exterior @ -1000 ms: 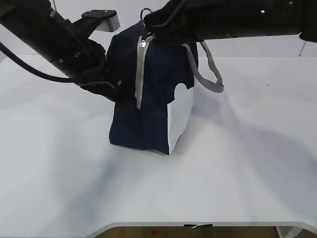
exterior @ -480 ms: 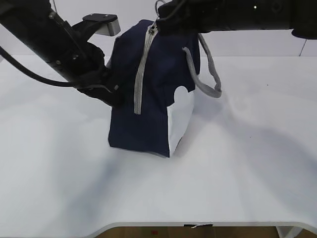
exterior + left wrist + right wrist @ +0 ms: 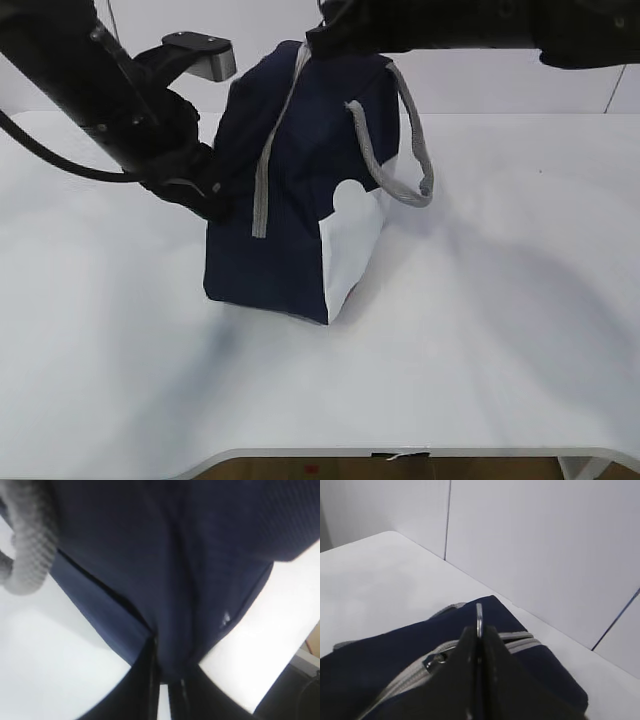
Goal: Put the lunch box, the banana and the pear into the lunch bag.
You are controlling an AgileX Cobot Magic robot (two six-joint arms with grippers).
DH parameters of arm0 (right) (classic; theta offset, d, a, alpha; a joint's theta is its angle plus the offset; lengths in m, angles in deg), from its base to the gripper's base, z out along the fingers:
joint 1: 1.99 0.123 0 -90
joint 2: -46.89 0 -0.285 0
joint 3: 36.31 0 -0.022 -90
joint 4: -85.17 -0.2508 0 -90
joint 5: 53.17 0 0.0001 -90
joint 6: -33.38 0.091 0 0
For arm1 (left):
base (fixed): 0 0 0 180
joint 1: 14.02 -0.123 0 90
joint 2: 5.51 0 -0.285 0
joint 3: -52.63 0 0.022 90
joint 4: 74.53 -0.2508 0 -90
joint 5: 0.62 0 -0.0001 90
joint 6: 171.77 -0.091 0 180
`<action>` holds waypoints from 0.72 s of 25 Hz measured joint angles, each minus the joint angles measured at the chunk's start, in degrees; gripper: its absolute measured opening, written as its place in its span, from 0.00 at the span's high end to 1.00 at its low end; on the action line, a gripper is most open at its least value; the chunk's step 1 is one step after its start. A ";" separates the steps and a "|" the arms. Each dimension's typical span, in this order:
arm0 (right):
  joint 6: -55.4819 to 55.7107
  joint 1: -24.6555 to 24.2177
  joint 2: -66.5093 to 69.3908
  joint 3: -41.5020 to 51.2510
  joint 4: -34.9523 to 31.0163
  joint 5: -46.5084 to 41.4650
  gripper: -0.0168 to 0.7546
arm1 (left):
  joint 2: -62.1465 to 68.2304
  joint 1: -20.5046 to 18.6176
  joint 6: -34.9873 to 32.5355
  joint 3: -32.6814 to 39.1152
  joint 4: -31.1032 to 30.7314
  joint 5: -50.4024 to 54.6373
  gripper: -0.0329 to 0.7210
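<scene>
Atop the lunch bag (image 3: 290, 200), zipper pull ring (image 3: 479, 619) farther back than before.

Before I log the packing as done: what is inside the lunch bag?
Cannot tell. The lunch bag is zipped along its visible front and its navy fabric hides the interior; no lunch box, banana or pear shows in any view.

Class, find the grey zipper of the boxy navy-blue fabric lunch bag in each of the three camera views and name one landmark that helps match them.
Exterior view: grey zipper runs down the front of the boxy navy-blue fabric lunch bag, centre.
Left wrist view: zipper not in it; only navy fabric and a grey webbing handle.
Right wrist view: zipper at lower left, beside the right pincer.
Shared landmark: the navy fabric.
</scene>
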 joint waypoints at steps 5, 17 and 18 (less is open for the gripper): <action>0.00 0.00 0.81 -0.85 2.73 -1.93 0.97 | -1.92 0.00 0.00 0.00 -2.77 0.59 0.95; 0.00 -2.09 3.80 -1.04 5.98 -4.81 0.97 | -3.17 -3.98 -0.11 0.00 -4.50 3.29 0.95; 0.00 -2.75 4.02 -1.04 5.98 -4.80 0.97 | -3.17 -4.39 -0.11 0.00 -4.50 3.55 0.95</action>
